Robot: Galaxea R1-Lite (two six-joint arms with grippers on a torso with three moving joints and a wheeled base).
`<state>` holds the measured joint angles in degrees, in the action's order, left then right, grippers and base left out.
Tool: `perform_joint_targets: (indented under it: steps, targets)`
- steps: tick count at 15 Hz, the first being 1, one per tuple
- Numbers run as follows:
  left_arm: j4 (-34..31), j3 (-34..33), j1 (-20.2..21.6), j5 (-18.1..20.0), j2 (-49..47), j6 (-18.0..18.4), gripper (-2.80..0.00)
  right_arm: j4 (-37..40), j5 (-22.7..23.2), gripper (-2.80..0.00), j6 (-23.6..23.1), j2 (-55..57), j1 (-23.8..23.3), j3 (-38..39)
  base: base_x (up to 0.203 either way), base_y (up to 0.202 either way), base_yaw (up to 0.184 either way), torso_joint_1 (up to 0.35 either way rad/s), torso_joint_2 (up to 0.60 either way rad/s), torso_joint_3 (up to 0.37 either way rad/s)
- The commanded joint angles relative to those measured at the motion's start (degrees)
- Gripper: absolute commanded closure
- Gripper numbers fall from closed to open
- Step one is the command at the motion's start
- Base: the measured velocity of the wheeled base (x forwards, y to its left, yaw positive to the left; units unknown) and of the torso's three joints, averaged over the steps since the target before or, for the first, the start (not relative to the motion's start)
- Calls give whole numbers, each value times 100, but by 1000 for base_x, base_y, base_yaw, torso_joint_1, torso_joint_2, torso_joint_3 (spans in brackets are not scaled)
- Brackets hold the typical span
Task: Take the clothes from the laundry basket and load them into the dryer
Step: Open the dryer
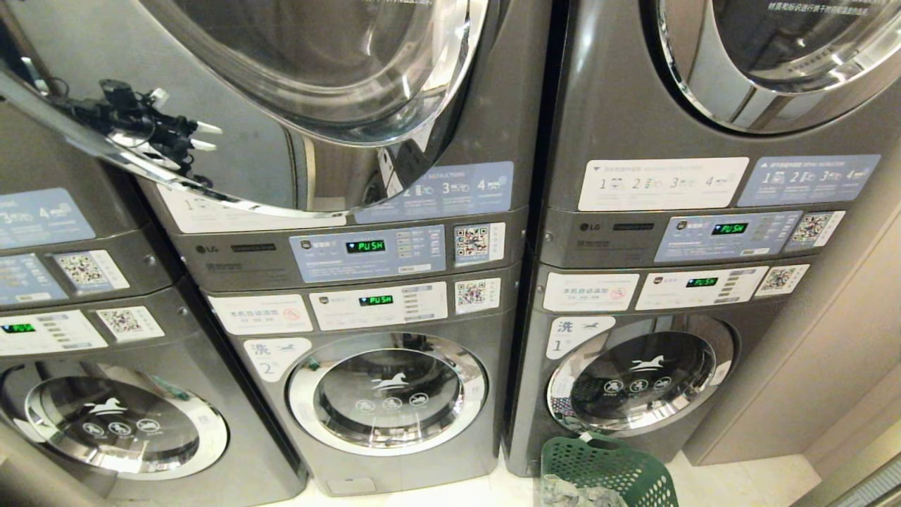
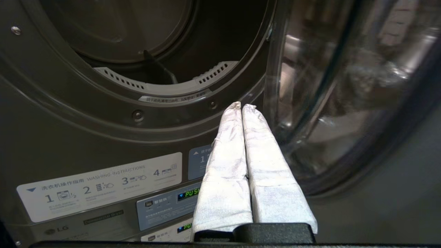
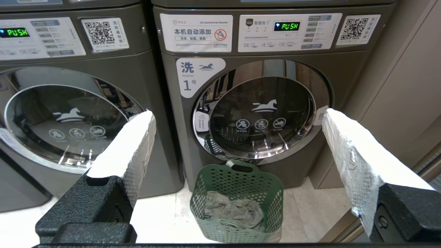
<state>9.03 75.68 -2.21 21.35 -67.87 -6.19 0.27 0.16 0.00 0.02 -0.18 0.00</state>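
Right claw back from clothes.

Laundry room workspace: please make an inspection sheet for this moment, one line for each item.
Surface: pale floor, bare around the basket.
Job's things: green laundry basket stands on the floor before the washer marked 1; the clothes lie crumpled inside it. The dryer has its glass door swung open; the visible part of the drum looks empty.
Clutter: nothing seen.
Grippers: left gripper shut and empty, just below the dryer's opening; right gripper wide open and empty, facing the basket.
Cables: nothing seen.
Surroundings: three grey stacked machines; displays read PUSH; beige wall panel on the right.
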Motion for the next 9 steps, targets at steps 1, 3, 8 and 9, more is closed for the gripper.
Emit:
perform_joint_targets:
  steps: [1, 3, 8, 9]
  targets:
    - [20, 78, -8, 18, -368, -5, 0, 0, 2, -280, -9, -2, 1, 0, 0, 0, 0, 0, 0, 0]
    - [29, 102, -62, 55, -305, -13, 0, 0, 2, -280, -9, -2, 1, 0, 0, 0, 0, 0, 0, 0]
    - [-21, 83, -980, 113, 111, 65, 0, -9, 2, -280, 0, -2, 1, 0, 0, 0, 0, 0, 0, 0]
    - [-31, 71, -1015, 114, 191, 161, 0, -9, 2, -280, 0, -2, 1, 0, 0, 0, 0, 0, 0, 0]
